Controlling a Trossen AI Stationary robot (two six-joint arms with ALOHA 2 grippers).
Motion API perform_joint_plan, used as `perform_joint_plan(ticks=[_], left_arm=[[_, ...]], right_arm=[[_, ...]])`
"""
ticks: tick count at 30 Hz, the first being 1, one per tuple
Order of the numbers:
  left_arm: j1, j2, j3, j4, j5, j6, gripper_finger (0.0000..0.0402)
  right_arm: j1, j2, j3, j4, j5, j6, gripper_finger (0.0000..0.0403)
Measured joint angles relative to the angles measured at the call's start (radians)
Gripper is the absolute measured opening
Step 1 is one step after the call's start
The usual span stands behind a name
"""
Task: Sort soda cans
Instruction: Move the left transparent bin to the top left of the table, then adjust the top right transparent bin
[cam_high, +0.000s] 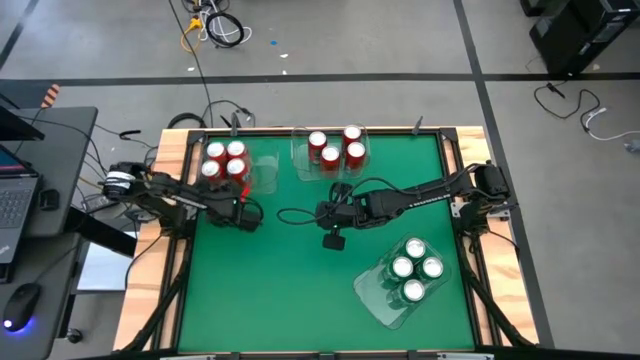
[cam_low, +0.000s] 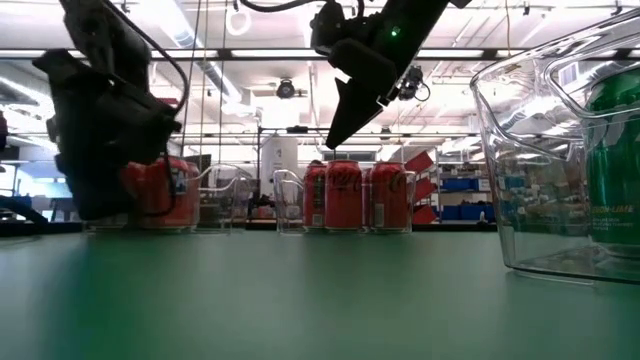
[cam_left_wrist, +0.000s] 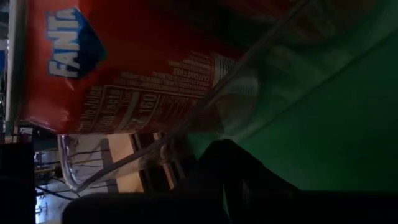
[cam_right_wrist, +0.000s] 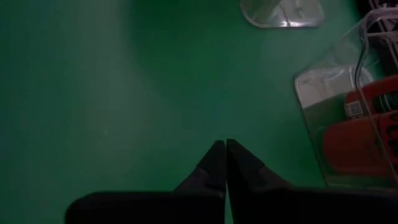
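Note:
Red cans (cam_high: 225, 160) stand upright in a clear bin at the table's far left. More red cans (cam_high: 335, 148) fill a second bin at the far middle, and they also show in the low view (cam_low: 345, 195). Green cans (cam_high: 415, 265) stand in a bin near the right edge. My left gripper (cam_high: 250, 213) hangs shut just beside the left bin's near corner. Its wrist view shows a red Fanta can (cam_left_wrist: 137, 68) behind the clear wall. My right gripper (cam_high: 322, 212) is shut and empty, raised above bare mat in front of the middle bin (cam_right_wrist: 225, 146).
The three clear bins (cam_high: 300, 165) take up the far edge and the right side of the green mat (cam_high: 280, 290). Bare mat lies across the middle and the near left. A thin black cable loop (cam_high: 290, 215) shows between the two grippers. A wooden frame borders the table.

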Motion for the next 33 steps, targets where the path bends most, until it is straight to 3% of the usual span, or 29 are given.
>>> perform_joint_plan(ticks=[10, 14, 19, 24, 28, 33], left_arm=[[0.207, 0.000, 0.000, 0.238, -0.129, 0.254, 0.0001], [0.267, 0.000, 0.000, 0.278, -0.146, 0.334, 0.0001], [0.276, 0.000, 0.001, 0.257, -0.154, 0.377, 0.0001], [0.276, 0.000, 0.001, 0.264, -0.169, 0.418, 0.0001], [0.276, 0.000, 0.001, 0.269, -0.177, 0.478, 0.0001], [0.255, 0.000, 0.001, 0.269, -0.181, 0.480, 0.0001]], right_arm=[[-0.018, 0.000, 0.000, -0.017, 0.001, -0.002, 0.0000], [-0.032, 0.000, 0.000, -0.067, 0.083, 0.018, 0.0000], [-0.074, -0.033, 0.000, -0.193, 0.119, 0.076, 0.0000], [-0.130, -0.107, 0.000, -0.324, 0.252, 0.178, 0.0000], [-0.228, -0.144, 0.000, -0.456, 0.302, 0.331, 0.0000], [-0.366, -0.143, -0.066, -0.459, 0.296, 0.390, 0.0000]])
